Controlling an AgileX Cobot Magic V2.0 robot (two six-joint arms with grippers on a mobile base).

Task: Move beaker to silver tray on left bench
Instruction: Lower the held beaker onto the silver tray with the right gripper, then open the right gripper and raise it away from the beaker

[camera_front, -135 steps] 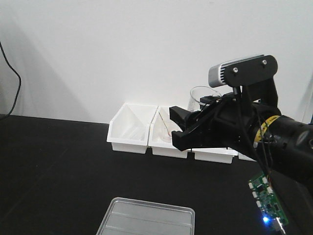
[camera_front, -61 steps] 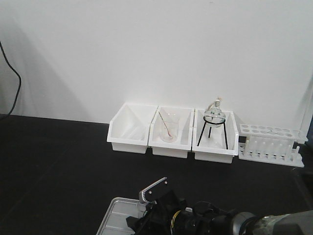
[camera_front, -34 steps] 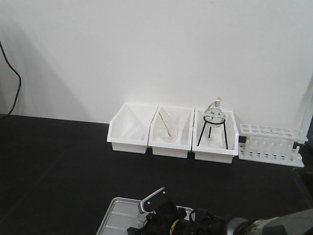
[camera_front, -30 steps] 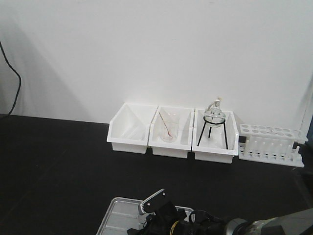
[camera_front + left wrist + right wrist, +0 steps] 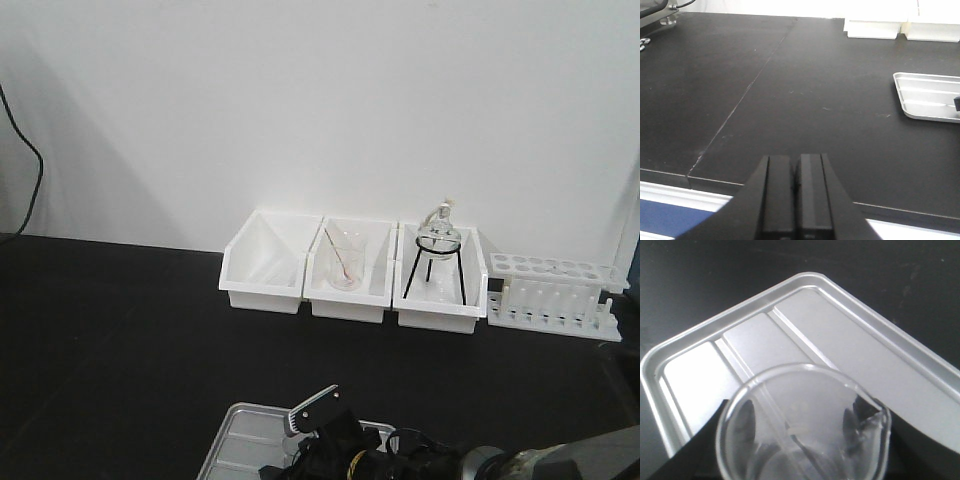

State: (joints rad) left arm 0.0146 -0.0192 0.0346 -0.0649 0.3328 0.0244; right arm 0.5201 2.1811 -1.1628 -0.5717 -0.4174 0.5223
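Sitting at the bottom of the right wrist view, the beaker (image 5: 802,427) is being squeezed by the right gripper (image 5: 802,450) over the silver tray (image 5: 850,335). The left gripper (image 5: 795,192) is pressed closed, empty.

Chem lab setup. Matte black surface (image 5: 110,330) against a plain white wall (image 5: 300,100). Row of white bins (image 5: 350,265) at the back: one holds a clear beaker with a thin rod (image 5: 344,262), another a round-bottomed flask on a black tripod (image 5: 436,255). White test-tube rack (image 5: 552,294) to their right. Ridged silver tray (image 5: 850,345) on the surface.
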